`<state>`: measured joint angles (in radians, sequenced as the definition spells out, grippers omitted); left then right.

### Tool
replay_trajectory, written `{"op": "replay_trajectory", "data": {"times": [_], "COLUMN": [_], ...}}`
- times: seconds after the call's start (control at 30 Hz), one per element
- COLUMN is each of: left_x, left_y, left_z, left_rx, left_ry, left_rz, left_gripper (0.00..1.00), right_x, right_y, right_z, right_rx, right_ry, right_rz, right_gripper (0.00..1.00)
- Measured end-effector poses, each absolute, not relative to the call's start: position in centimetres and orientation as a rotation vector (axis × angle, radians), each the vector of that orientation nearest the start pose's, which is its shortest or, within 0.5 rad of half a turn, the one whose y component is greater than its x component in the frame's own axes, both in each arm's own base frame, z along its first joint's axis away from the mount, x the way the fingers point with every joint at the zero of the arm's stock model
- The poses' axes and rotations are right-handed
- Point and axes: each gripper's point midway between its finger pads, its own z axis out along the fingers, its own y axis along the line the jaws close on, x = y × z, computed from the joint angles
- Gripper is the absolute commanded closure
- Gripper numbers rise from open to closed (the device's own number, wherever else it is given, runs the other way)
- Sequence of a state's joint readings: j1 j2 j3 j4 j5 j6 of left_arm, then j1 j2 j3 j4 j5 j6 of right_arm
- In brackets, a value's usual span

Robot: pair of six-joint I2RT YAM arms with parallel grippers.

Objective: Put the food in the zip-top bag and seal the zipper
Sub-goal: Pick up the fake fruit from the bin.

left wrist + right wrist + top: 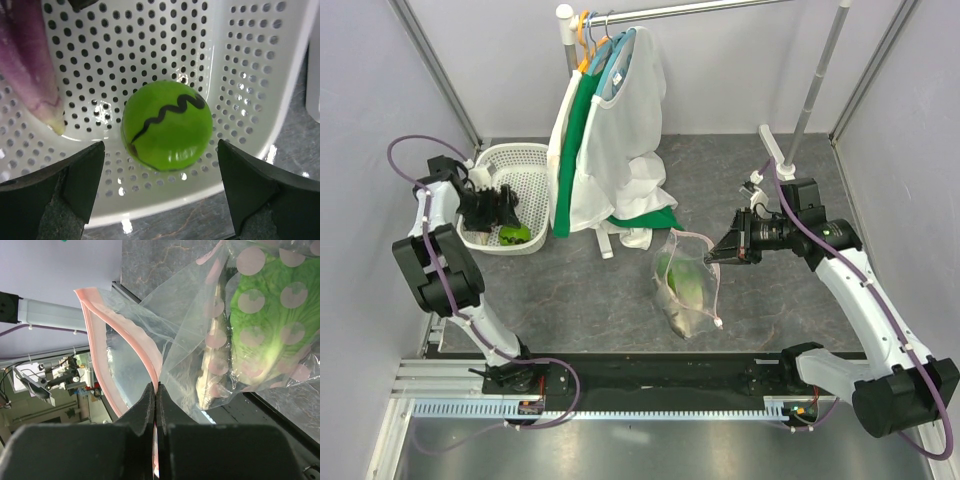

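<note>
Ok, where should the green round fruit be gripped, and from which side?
Probably across its widest middle, from above: the green round fruit is a smooth ball on the basket floor, with the wall near one side and the eggplant off the other. The open left gripper frames it.

A white perforated basket (525, 150) sits left of garments (625, 140) hanging on a rack (700, 8).

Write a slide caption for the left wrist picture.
Open left tool framing a green round fruit in a white perforated basket, a purple eggplant beside it.
</note>
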<state>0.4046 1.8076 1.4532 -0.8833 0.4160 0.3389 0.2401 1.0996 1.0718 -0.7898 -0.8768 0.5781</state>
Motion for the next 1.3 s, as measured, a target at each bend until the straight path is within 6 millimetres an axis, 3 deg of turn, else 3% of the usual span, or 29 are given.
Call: {"op": "replay_trajectory", "data": {"times": [0.27, 0.43, 0.57, 0.73, 0.8, 0.87, 1.0, 1.03, 1.1, 1.17, 1.23, 1.3], "left_x": [35.9, 36.1, 36.9, 38.5, 38.5, 38.4, 37.2, 36.4, 34.2, 31.2, 27.8, 24.2], "left_y": [8.0, 7.9, 8.1, 8.4, 8.3, 7.8, 5.6, 4.5, 1.6, -2.5, -7.4, -11.5], "left_z": [6.0, 4.9, 5.2, 7.6, 9.9, 13.5, 24.2, 27.6, 33.8, 38.8, 41.7, 43.4], "left_rx": [0.022, 0.022, 0.015, 0.035, 0.050, 0.077, 0.187, 0.235, 0.347, 0.486, 0.621, 0.729], "left_ry": [2.758, 2.763, 2.739, 2.670, 2.623, 2.541, 2.278, 2.187, 2.012, 1.853, 1.732, 1.644], "left_rz": [-0.408, -0.414, -0.407, -0.387, -0.373, -0.364, -0.341, -0.348, -0.338, -0.360, -0.452, -0.567], "left_gripper": [0.00, 0.13, 0.29, 0.35, 0.35, 0.35, 0.36, 0.37, 0.40, 0.43, 0.43, 0.43], "right_x": [19.7, 19.8, 19.9, 20.0, 20.2, 20.4, 20.9, 21.0, 21.1, 21.2, 21.3, 21.5], "right_y": [20.0, 19.9, 19.8, 19.5, 19.4, 19.3, 19.0, 18.9, 18.9, 19.0, 19.3, 20.0], "right_z": [24.8, 24.5, 24.2, 23.6, 23.5, 23.5, 23.6, 23.5, 23.3, 23.1, 22.9, 23.0], "right_rx": [-0.036, -0.043, -0.051, -0.056, -0.059, -0.068, -0.109, -0.114, -0.118, -0.119, -0.131, -0.172], "right_ry": [2.483, 2.487, 2.495, 2.516, 2.520, 2.520, 2.501, 2.500, 2.504, 2.514, 2.526, 2.534], "right_rz": [1.392, 1.383, 1.368, 1.330, 1.308, 1.285, 1.234, 1.226, 1.220, 1.222, 1.222, 1.222], "right_gripper": [1.00, 1.00, 1.00, 1.00, 1.00, 1.00, 1.00, 1.00, 1.00, 1.00, 1.00, 1.00]}}
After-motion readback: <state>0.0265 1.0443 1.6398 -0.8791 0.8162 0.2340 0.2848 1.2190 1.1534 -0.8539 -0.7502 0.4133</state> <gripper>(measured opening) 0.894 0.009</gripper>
